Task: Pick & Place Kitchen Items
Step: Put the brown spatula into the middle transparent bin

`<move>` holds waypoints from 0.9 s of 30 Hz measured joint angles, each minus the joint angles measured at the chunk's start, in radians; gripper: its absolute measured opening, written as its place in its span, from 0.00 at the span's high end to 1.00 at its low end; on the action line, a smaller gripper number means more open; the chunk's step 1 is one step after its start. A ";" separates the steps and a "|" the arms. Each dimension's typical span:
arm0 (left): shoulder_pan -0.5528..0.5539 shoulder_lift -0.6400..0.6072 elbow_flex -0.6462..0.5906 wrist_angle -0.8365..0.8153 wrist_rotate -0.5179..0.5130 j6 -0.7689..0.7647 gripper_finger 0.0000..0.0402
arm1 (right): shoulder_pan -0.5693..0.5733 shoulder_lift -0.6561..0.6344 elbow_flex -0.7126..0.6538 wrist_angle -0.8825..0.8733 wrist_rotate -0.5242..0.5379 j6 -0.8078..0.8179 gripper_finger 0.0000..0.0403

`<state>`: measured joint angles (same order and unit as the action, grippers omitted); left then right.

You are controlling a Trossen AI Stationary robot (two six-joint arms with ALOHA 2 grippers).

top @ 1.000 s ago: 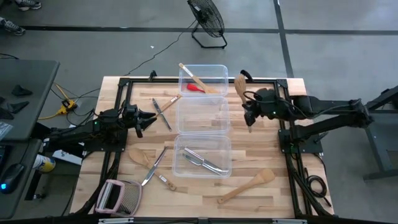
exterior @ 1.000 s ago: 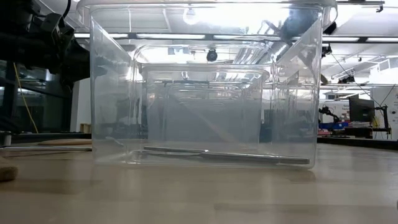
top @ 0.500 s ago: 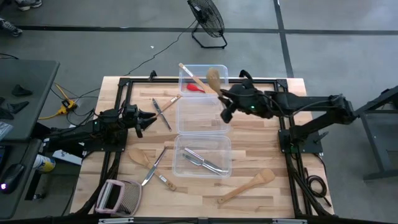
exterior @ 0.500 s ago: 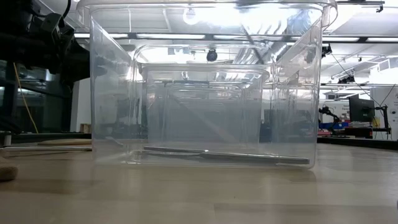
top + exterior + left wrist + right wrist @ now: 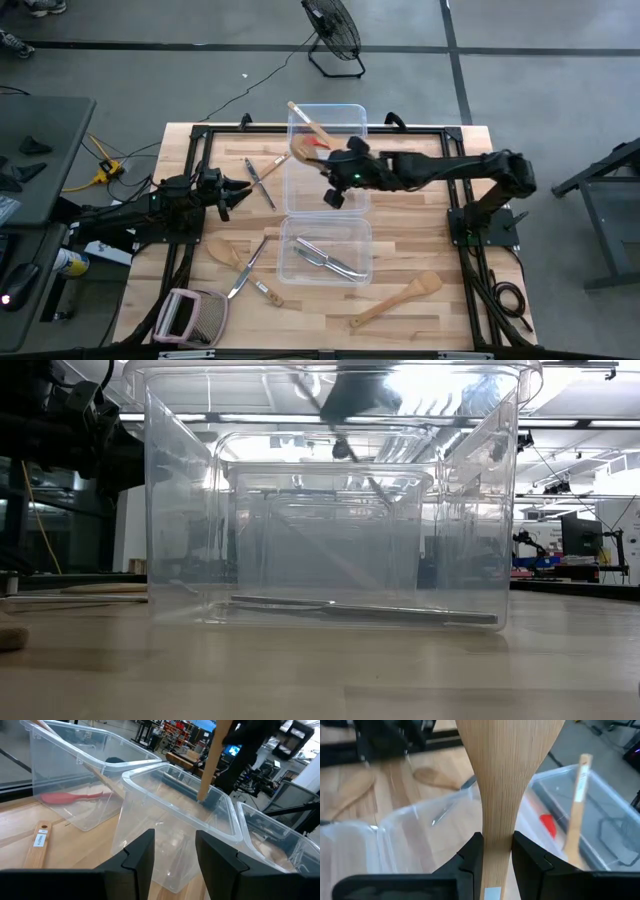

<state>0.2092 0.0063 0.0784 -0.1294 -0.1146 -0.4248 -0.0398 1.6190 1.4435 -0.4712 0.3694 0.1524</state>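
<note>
Three clear tubs stand in a row down the table's middle. My right gripper [image 5: 345, 175] hangs over the middle tub [image 5: 325, 190], shut on a pale wooden spatula [image 5: 510, 770]. The far tub [image 5: 350, 115] holds a red utensil [image 5: 70, 797] and a wooden spoon [image 5: 310, 125] that leans on its rim. Silver cutlery [image 5: 325, 258] lies in the near tub. My left gripper [image 5: 175, 855] stands open and level at the table's left, facing the tubs with nothing between its fingers. My right gripper pinches the spatula's neck [image 5: 496, 845], where handle meets blade, between its two fingers [image 5: 470, 855], which sit on the two narrow edges. The spatula is lifted clear, blade above the fingers. Its handle [image 5: 210, 765] hangs slanting down over the middle tub.
Loose on the boards lie a wooden spatula [image 5: 395, 300] near the front right, a wooden spoon [image 5: 222, 250], and metal knives [image 5: 245, 268] [image 5: 260, 180] left of the tubs. A pink-handled grater [image 5: 190, 315] lies at the front left. Black frame rails run along the table's sides.
My right gripper has carried the spatula toward the table's left, from beside the tubs' right side to above the middle tub, and has rolled at the wrist on the way. The spatula stays lifted clear.
</note>
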 joint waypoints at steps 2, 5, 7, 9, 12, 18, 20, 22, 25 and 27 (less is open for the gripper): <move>0.000 0.000 0.000 0.000 0.000 0.000 0.64 | -0.009 0.029 0.001 0.000 -0.018 0.000 0.82; 0.000 0.000 0.000 0.000 0.000 0.000 0.64 | -0.023 0.063 0.001 0.002 -0.035 -0.015 0.82; 0.000 0.000 0.000 0.000 0.000 0.000 0.64 | -0.033 0.082 0.001 0.002 -0.035 -0.038 0.82; 0.000 0.000 0.000 0.000 0.000 0.000 0.64 | -0.042 0.098 0.001 0.002 -0.035 -0.058 0.82; 0.000 0.000 0.000 0.000 0.000 0.000 0.64 | -0.055 0.120 0.001 0.006 -0.050 -0.085 0.82; 0.000 0.000 0.000 0.000 0.000 0.000 0.64 | -0.076 0.167 0.002 0.013 -0.102 -0.098 0.82; 0.000 0.000 0.000 0.000 0.000 0.000 0.64 | -0.083 0.174 0.002 0.012 -0.115 -0.097 0.81; 0.000 0.000 0.000 0.000 0.000 0.000 0.64 | -0.088 0.184 0.002 0.014 -0.115 -0.097 0.81; 0.000 0.000 0.000 0.000 0.000 0.000 0.64 | -0.096 0.190 0.002 0.010 -0.127 -0.097 0.81; 0.000 0.000 0.000 0.000 0.000 0.000 0.64 | -0.101 0.198 0.002 0.017 -0.145 -0.097 0.81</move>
<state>0.2092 0.0062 0.0781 -0.1294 -0.1146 -0.4248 -0.1410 1.8169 1.4454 -0.4547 0.2243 0.0551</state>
